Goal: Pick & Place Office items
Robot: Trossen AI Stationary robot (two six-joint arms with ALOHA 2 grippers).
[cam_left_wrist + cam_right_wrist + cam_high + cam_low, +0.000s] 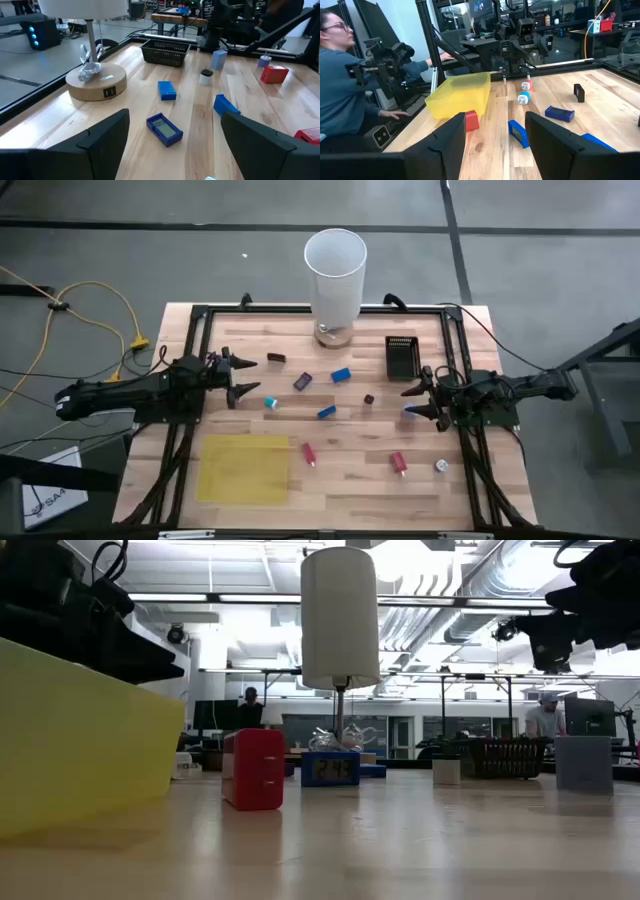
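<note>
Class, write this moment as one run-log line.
left gripper: open, left side, empty | right gripper: open, right side, empty | office items: scattered on table | yellow bin: empty

A tall white lamp [335, 268] with a round wooden base [96, 82] stood at the upper centre of the wooden counter [350, 485] in the high view. A small black mesh basket [401, 356] sat to its right, near the far edge. A yellow bin [244, 468] occupied the lower left of the counter. In the right wrist view, a seated person [342, 90] in a blue-grey top was at the left edge of the frame, beyond the counter. Yellow cable [95, 315] trailed over the grey floor at the upper left.
</note>
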